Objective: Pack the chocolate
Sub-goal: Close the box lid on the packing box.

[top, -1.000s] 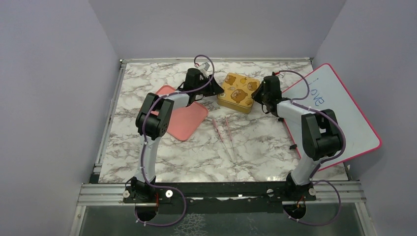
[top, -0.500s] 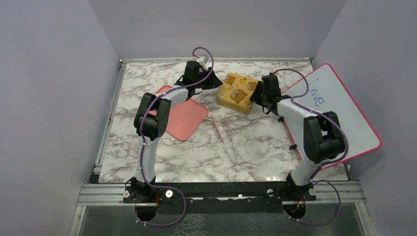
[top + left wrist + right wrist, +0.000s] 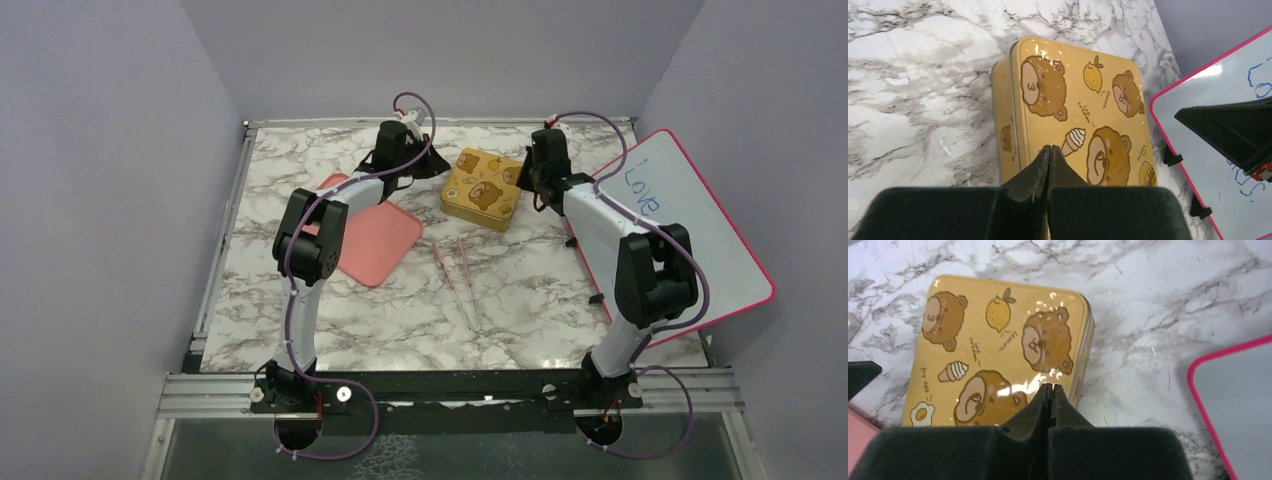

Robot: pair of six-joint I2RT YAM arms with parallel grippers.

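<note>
My left gripper (image 3: pixel 1049 150) and right gripper (image 3: pixel 1049 388) were both pressed fully shut on nothing, poised over opposite sides of the lidded yellow bear tin (image 3: pixel 485 188) near the tabletop's (image 3: pixel 400 300) far edge. No chocolate showed; I couldn't tell where it lay.

A closed yellow tin (image 3: pixel 485 188) printed with bears and lemons sits on the marble table (image 3: pixel 400 310). A pink tray (image 3: pixel 375 238) lies to its left, pink tweezers (image 3: pixel 452 280) just in front, and a pink-framed whiteboard (image 3: pixel 690 240) with blue writing to the right.
</note>
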